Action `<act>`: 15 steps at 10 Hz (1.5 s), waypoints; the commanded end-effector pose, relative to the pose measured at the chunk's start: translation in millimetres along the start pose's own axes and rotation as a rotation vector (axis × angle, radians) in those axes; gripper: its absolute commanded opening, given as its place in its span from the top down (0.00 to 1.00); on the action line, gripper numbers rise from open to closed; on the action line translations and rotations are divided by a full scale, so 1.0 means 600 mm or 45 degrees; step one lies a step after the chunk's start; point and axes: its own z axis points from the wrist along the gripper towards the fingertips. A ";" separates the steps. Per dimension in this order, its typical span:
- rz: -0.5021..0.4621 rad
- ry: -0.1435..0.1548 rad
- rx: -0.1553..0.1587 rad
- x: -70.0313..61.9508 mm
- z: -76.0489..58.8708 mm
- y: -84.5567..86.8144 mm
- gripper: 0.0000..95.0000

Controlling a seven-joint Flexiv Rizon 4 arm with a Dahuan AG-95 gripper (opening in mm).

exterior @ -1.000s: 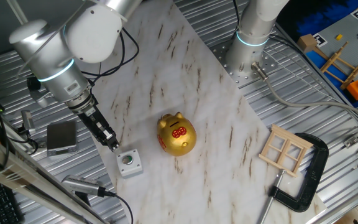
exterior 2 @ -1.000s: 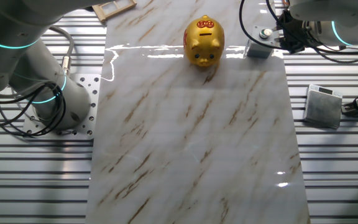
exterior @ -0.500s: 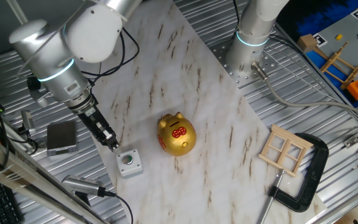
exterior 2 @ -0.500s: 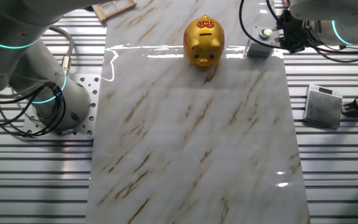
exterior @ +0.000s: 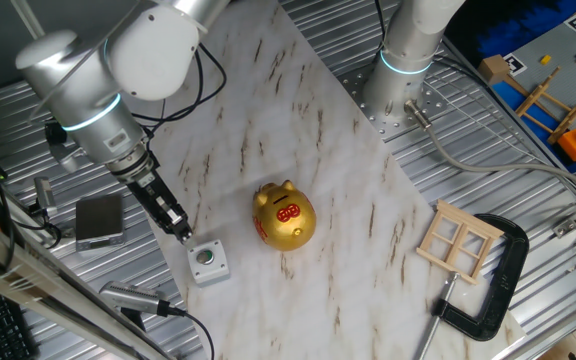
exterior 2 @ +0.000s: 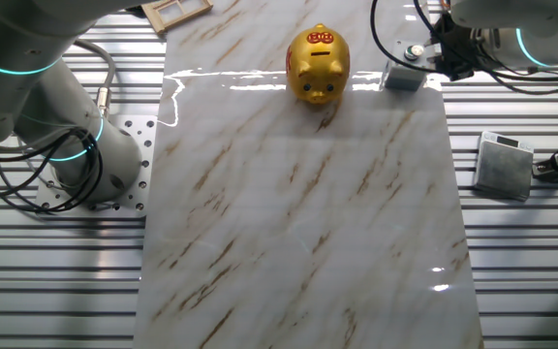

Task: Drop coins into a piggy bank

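The gold piggy bank (exterior: pixel 284 216) stands upright on the marble board, with red markings and a slot on its back; in the other fixed view the piggy bank (exterior 2: pixel 319 64) sits at the board's far edge. My gripper (exterior: pixel 181 233) hangs low at the board's left edge, left of the pig and just above a small grey box. Its dark fingers are pressed together, and no coin shows between them. In the other fixed view the gripper (exterior 2: pixel 435 61) is mostly hidden behind cables, right of the pig. No coins show in either view.
A grey box with a green button (exterior: pixel 207 262) lies right under the fingertips. A grey block (exterior: pixel 99 219) sits on the metal slats to the left. A small wooden frame (exterior: pixel 459 241) and a black C-clamp (exterior: pixel 496 290) lie at the right. A second arm's base (exterior: pixel 404 60) stands at the back.
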 end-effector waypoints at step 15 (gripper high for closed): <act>0.026 -0.053 -0.105 -0.020 0.031 0.011 0.60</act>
